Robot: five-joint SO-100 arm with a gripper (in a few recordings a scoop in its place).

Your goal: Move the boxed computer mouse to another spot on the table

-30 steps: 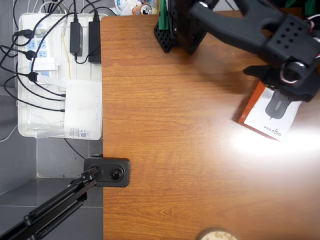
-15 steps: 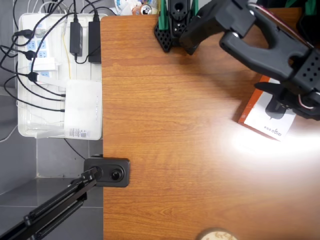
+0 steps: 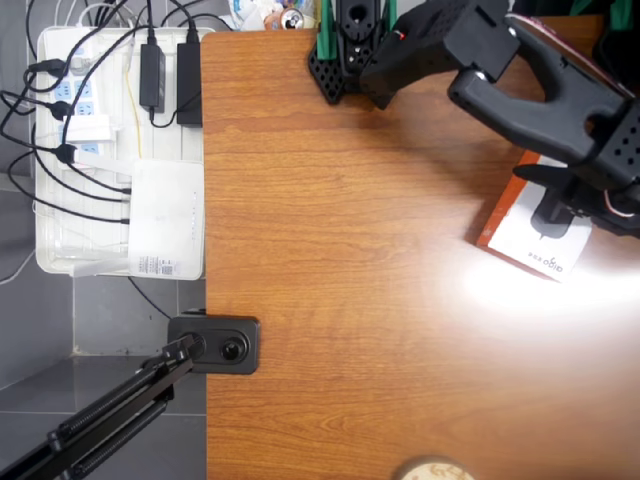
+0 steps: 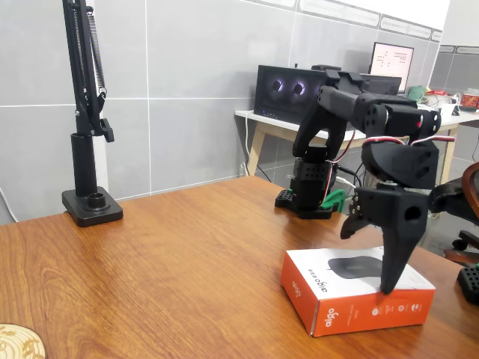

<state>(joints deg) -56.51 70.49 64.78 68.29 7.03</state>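
One box (image 4: 357, 291) lies flat on the worktop (image 3: 340, 260), not yet lifted. I see the fingers (image 4: 374, 250) parted over it; grasp and move remain.

The black plastic robot arm (image 4: 352, 112) stands on its base at the back and bends up, then over, like a bent elbow. Its wrist points down. At the end hangs the black two-finger gripper (image 4: 374, 258). One long pointed finger (image 4: 393, 262) reaches straight down and its tip touches what is under it. The other finger is short and sticks out to the side in the fixed view, so the jaws are spread apart with nothing between them. In the overhead view the gripper (image 3: 570, 195) sits at the right side, at the end of the stretched arm (image 3: 520, 75).
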